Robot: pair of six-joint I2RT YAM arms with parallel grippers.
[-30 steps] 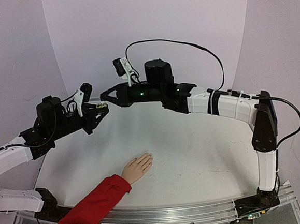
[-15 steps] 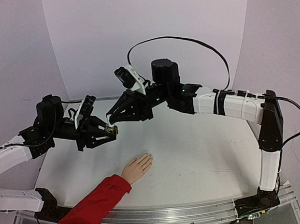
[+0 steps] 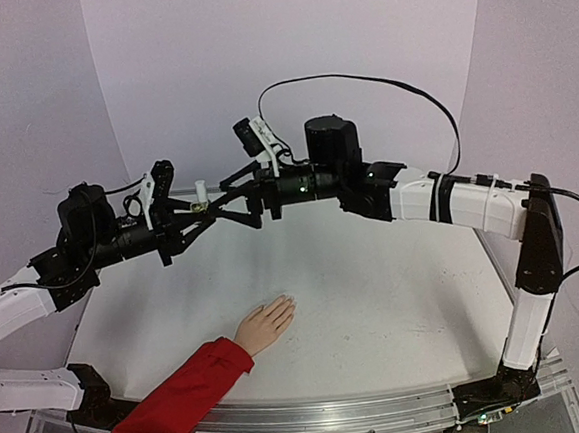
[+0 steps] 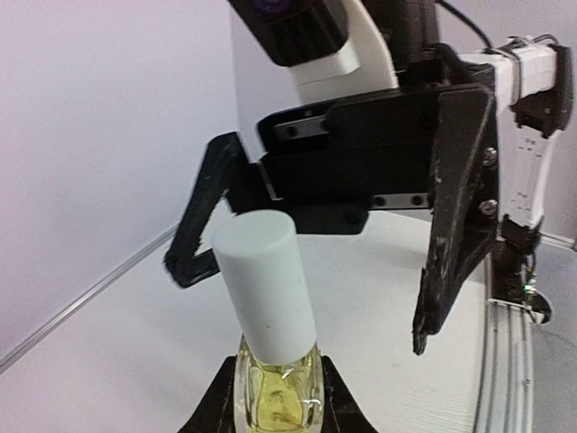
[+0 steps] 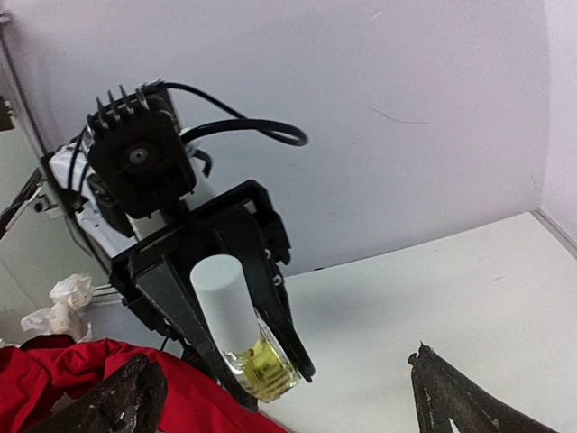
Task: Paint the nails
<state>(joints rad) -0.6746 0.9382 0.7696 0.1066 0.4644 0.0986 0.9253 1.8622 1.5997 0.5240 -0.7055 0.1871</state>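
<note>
I see right arm [image 3: 469,202]: white shells, black joints, black cable [image 3: 359,76] arching toward 12 o'clock | left arm [image 3: 15,300]: same white-black, at 9 o'clock | right fingers [image 4: 455,207]: black, triangular, silver screws [image 4: 488,206] | green wrist LED [image 3: 297,188]

The left arm comes back up from its dip: the left gripper [image 3: 197,211] was low over the table [image 3: 396,298] half a second ago and now sits higher, bringing the bottle [image 3: 200,202] with it. The white cap [image 3: 199,188] now shows in the open. The right gripper [image 3: 223,200] rises too, and its jaws, nearly together before, are spread wide and stand off the cap without touching. The right arm's elbow has swung further right.
</note>
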